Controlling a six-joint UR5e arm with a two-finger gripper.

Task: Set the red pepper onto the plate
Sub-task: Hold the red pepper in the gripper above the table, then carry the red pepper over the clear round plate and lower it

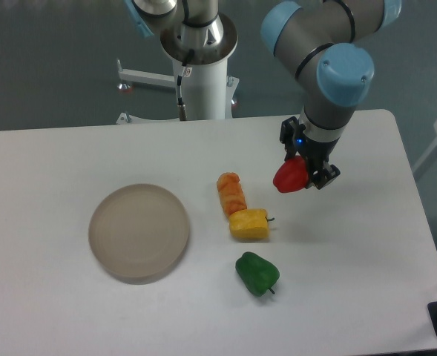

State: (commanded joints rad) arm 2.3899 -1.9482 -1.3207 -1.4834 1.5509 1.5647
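Observation:
The red pepper (pixel 290 176) is glossy bright red and sits between the black fingers of my gripper (pixel 305 173), right of the table's middle. The gripper is shut on it and appears to hold it well above the white table. The plate (pixel 139 231) is round, beige-tan and flat, and lies at the left of the table, well to the left of and below the gripper in the picture. It holds nothing.
An orange pepper (pixel 231 193) and a yellow pepper (pixel 249 224) lie touching between the gripper and the plate. A green pepper (pixel 257 273) lies nearer the front. The arm's white base column (pixel 202 74) stands at the back.

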